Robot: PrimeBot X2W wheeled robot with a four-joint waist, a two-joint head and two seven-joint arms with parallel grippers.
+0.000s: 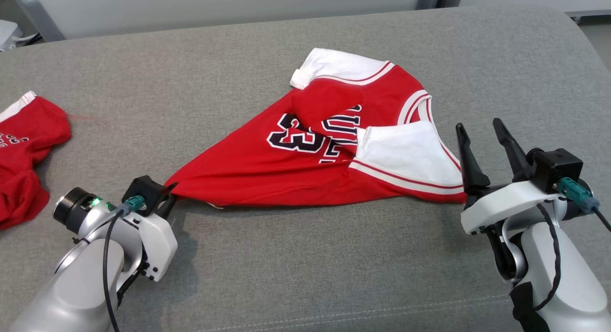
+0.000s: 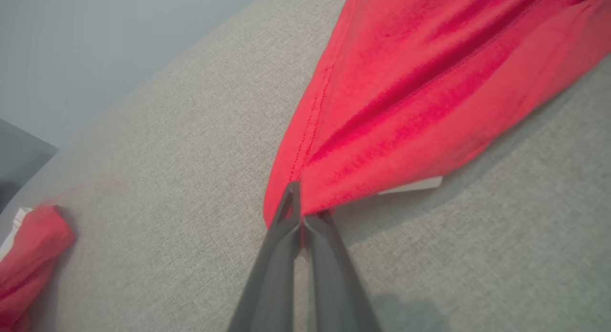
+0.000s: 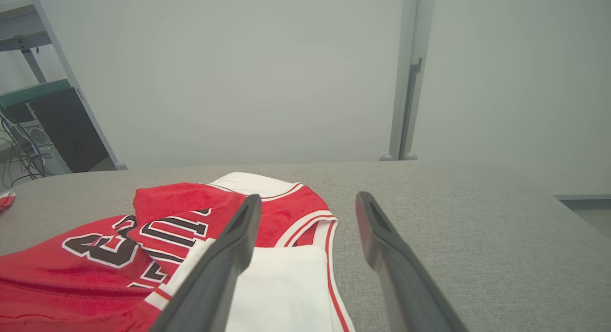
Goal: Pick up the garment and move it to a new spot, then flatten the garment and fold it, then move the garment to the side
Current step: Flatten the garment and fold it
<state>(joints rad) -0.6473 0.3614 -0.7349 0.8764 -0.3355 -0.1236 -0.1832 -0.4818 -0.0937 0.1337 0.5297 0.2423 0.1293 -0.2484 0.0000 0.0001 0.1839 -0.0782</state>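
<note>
One red jersey (image 1: 267, 174) lies in the middle of the grey upholstered surface (image 1: 305, 274), drawn out into a wedge that narrows toward the left gripper (image 1: 171, 192). Its body is red, with white sleeves trimmed in red and white stripes. The near sleeve (image 1: 405, 155) is folded over the front, and the far sleeve (image 1: 334, 64) lies at the back edge. Dark numerals (image 1: 296, 137) outlined in white are partly covered by a fold of red cloth (image 1: 324, 105). A small white tag (image 2: 415, 185) protrudes from under the hem near the pinched corner. The left gripper is clamped on that hem corner, fingers pressed together with cloth between them, low against the surface. The right gripper (image 1: 479, 125) stands just beside the jersey's right end, fingers spread apart, pointing level toward the back and holding nothing. A second red garment (image 1: 24, 150) lies crumpled at the left edge of the surface, well apart from the jersey. A pale wall (image 3: 238, 74) rises behind, with a metal rack (image 3: 33, 92) at its left.
</note>
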